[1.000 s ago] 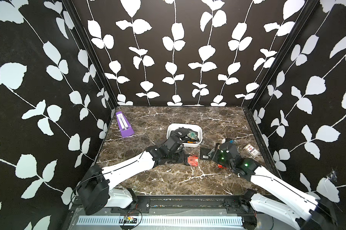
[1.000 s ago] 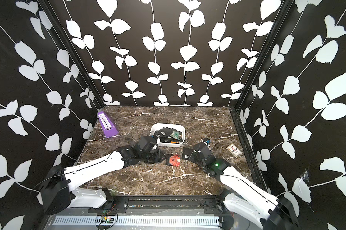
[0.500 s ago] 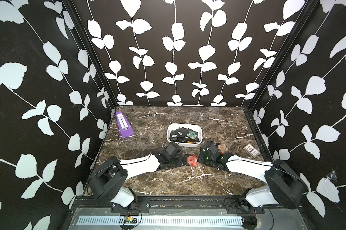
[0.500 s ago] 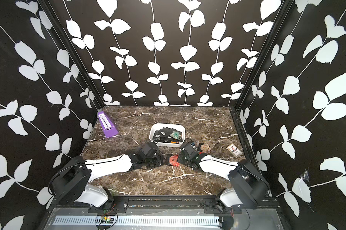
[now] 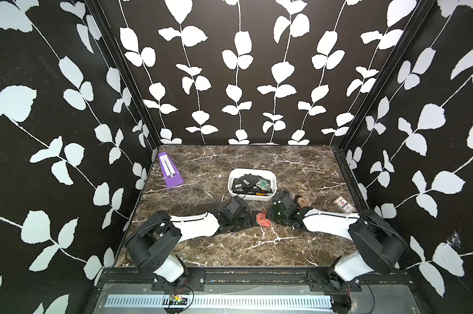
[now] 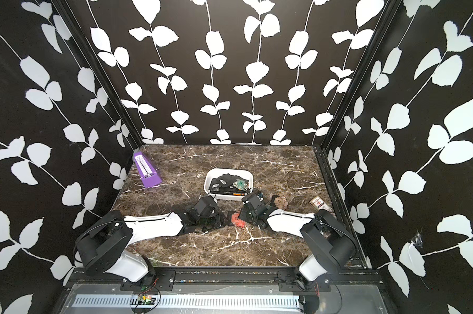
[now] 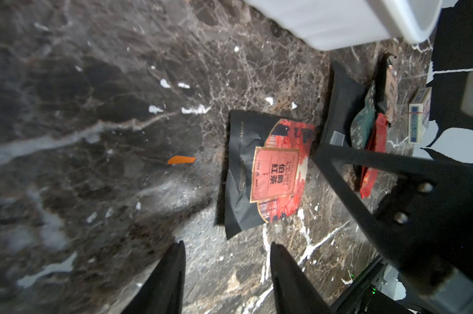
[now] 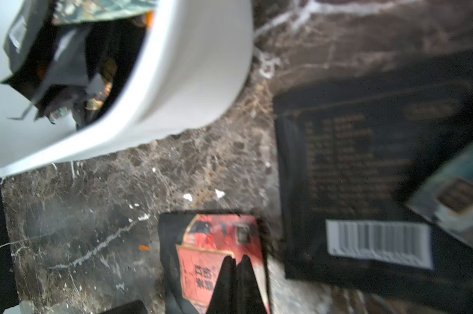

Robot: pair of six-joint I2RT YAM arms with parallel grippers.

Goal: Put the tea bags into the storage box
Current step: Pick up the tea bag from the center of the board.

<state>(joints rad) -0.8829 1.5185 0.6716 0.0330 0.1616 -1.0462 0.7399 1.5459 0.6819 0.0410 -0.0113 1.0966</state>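
Starting from the near edge, a broad strip of bare marble table (image 5: 230, 250) is left open in front of both low-lying arms. Just short of the table's middle a tea bag (image 5: 263, 219) is laid flat: a small square sachet, black down one side, with a red printed label. At its 9 o'clock the left gripper (image 7: 227, 269) is held released, jaws parted around nothing, clear of the bag's edge. At its 3 o'clock the right gripper (image 8: 236, 258) is clenched tight, tips over the red label; contact cannot be told. A black barcoded sachet (image 8: 366, 190) is lying just beside, between 2 and 3 o'clock, and a tan sachet (image 5: 303, 201) farther that way. At 12 o'clock the storage box (image 5: 253, 197), a white rounded tub, is heaped with mostly black sachets (image 5: 247, 181). Beyond it open marble is seen up to the far wall. A purple metronome (image 5: 169, 171) is stood at 10 o'clock, and a printed pack (image 5: 343, 204) is lying by the 3 o'clock edge.
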